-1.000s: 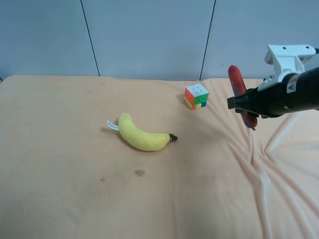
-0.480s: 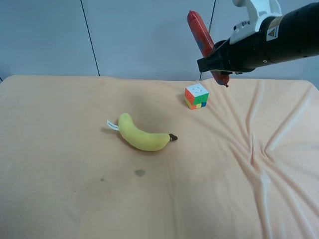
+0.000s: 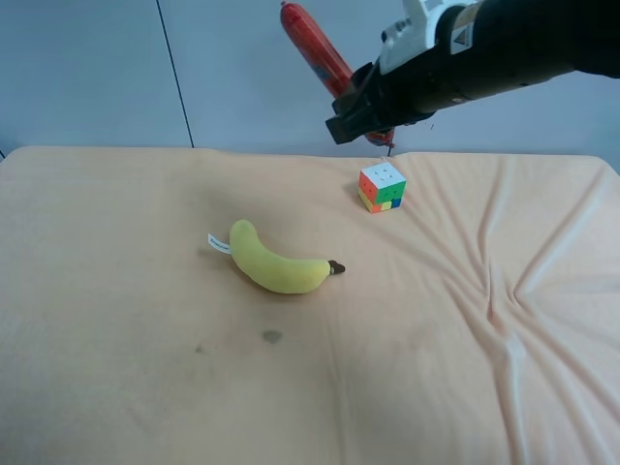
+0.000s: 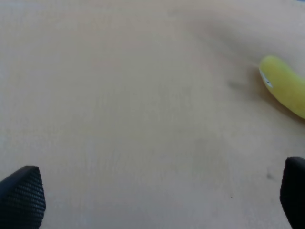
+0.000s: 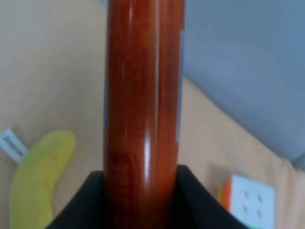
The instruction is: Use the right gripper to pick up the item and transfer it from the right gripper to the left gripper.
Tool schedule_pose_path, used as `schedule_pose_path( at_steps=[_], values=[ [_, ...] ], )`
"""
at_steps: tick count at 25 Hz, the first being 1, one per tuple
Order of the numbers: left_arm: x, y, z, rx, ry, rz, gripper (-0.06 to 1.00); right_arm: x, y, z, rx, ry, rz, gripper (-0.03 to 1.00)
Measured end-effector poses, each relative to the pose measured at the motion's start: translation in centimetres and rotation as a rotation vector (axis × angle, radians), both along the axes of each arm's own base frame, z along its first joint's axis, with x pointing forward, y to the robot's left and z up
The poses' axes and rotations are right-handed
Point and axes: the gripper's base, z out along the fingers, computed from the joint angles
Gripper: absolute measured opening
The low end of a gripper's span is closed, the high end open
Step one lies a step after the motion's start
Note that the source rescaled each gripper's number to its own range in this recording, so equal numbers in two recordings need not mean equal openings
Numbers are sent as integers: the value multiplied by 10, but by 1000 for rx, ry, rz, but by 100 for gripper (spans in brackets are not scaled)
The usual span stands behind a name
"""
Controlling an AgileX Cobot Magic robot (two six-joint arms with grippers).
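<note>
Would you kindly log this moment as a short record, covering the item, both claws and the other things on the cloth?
item: red stick, tilted, lifted off the cloth
right claw: shut on red stick
left claw: open, empty, over bare cloth
handover: not yet done
on cloth: yellow banana and puzzle cube, apart

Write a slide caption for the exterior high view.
The right gripper holds the red stick tilted in the air, above the plush banana and puzzle cube on the orange cloth.
</note>
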Motion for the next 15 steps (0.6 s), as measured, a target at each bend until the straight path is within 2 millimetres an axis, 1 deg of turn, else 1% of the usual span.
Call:
schedule_pose_path(
  at_steps=[3, 6, 9, 15],
  values=[
    [0, 0, 0, 0, 0, 0, 100, 7, 20, -1, -23, -17, 55, 1],
    [0, 0, 0, 0, 0, 0, 100, 13, 32, -3, -34, -23, 81, 1],
    [0, 0, 0, 0, 0, 0, 100, 16, 35, -6, -40, -22, 84, 1],
    [0, 0, 0, 0, 0, 0, 100, 16, 36, -4, -26, -44, 87, 1]
  ],
)
